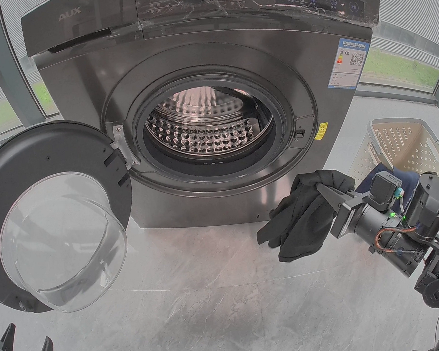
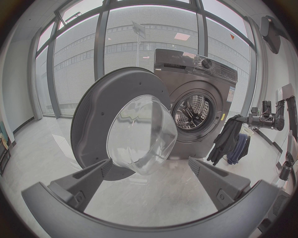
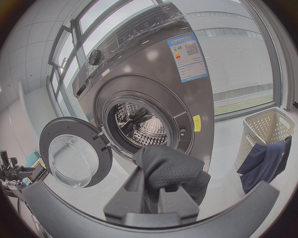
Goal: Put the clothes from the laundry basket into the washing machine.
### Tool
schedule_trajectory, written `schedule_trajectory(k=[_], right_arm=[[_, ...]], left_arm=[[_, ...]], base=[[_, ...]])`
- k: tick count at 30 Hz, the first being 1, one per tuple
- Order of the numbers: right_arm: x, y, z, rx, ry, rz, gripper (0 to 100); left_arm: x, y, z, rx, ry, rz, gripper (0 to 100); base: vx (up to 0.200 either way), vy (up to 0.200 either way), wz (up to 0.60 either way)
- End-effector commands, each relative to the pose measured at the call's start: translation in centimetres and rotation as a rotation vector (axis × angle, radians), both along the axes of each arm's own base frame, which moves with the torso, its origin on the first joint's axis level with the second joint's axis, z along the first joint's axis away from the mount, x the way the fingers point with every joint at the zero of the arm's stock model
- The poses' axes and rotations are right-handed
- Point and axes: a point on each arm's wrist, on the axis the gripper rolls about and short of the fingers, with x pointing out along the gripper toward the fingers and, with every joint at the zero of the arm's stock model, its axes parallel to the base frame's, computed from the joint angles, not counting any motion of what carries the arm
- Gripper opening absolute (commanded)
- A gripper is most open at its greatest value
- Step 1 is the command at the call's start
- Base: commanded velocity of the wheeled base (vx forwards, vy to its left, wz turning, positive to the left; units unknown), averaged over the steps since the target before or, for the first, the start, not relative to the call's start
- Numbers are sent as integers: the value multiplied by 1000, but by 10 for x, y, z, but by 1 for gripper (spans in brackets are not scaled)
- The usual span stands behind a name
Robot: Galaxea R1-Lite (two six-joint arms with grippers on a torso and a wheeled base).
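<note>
Shows a grey front-loading washing machine (image 1: 270, 49) on a pale marbled floor (image 1: 214, 294). Has its round door (image 1: 41, 147) standing wide open on the robot's left, with the domed glass (image 1: 63, 241) facing outward and the steel drum (image 1: 205, 119) in plain sight.

Shows the right arm low on the robot's right, with the forearm stretched forward and inward toward the machine's lower right corner and the wrist roughly level. Has the right pincer (image 1: 325, 191) clamped on a black garment (image 1: 303, 212), pinched near its upper edge. Shows the cloth hanging in loose folds below the fingers (image 3: 130, 192), in front of the machine's lower right corner, outside and below the drum opening.

Just behind that arm, shows a cream perforated laundry basket (image 1: 407, 138) on the floor beside the machine's right side, with a navy garment (image 3: 264, 161) draped over its rim.

Shows the left arm low at the near left. Has the left pincer (image 1: 27, 337) with its fingers spread wide apart, pointing toward the open door and well apart from the black garment.
</note>
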Motion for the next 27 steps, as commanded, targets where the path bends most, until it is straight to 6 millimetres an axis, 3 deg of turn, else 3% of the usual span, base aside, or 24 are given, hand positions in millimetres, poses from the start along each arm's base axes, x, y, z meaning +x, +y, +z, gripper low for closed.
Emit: schedule_trajectory(k=[1,13,18,27], right_arm=[[0,1,-1,-2,2,2,0],[-2,4,-3,-6,10,19,0],[-2,21,0,5,-7,69,0],[19,69,7,51,-64,146,0]], left_arm=[[1,0,-5,0,8,0,100],[1,0,-5,0,8,0,100],[1,0,-5,19,6,10,100],[2,0,-4,48,28,9,100]], base=[[0,0,0],[0,0,0],[0,0,0],[0,0,0]])
